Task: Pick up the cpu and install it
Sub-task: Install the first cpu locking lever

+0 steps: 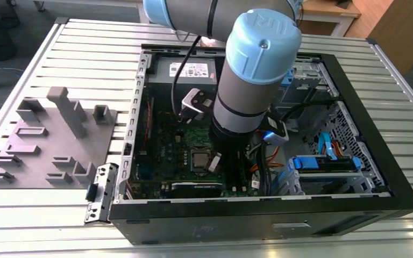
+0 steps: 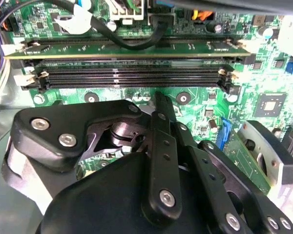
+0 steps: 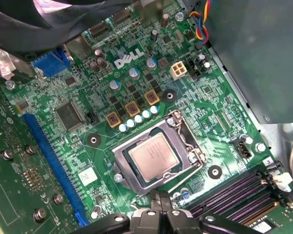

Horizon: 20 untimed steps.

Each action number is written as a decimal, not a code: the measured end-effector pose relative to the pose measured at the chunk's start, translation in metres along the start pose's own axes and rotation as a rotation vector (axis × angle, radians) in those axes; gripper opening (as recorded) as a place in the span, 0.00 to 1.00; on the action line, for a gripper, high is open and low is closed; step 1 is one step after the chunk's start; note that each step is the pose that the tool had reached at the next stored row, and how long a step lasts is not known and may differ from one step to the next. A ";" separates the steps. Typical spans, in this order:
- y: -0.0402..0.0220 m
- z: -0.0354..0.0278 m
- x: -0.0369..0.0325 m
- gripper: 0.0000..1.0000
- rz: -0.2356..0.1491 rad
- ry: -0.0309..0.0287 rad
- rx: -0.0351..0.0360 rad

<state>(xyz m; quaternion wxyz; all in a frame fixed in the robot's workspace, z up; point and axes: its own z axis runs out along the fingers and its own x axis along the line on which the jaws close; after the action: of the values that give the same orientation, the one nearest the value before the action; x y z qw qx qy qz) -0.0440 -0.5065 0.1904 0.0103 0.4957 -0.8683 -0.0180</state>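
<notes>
Claw [image 3: 158, 207] sits low over the green motherboard [image 3: 88, 146], at the edge of the metal-framed socket [image 3: 183, 139]; in both wrist views its two black fingers [image 2: 161, 141] stand pressed together, tips meeting, nothing gripped between them. Cpu [image 3: 151, 155] lies flat inside the socket, silver-grey top up, sitting square within the frame, just beyond the fingertips and apart from them. Socket frame surrounds it; wire lever [image 3: 190, 168] runs along the side nearest the memory slots [image 3: 239, 192]. In the exterior view the arm [image 1: 253, 80] reaches down into the open computer case [image 1: 264, 209] on the slatted table [image 1: 70, 54], and the socket shows beside the arm's lower end. Grey plastic tray [image 1: 41, 140] rests on the table at the exterior view's left, close beside the case.
</notes>
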 end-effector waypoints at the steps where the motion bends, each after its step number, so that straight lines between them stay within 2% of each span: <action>1: -0.0007 0.0001 -0.0004 0.11 0.000 -0.0006 -0.0007; 10: -0.0024 0.0006 -0.0013 0.11 0.000 -0.0014 -0.0031; 20: -0.0039 0.0005 0.0011 0.11 0.000 0.0045 -0.0004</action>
<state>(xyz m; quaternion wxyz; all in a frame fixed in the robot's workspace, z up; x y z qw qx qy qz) -0.0412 -0.5094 0.1898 0.0123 0.4957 -0.8682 -0.0171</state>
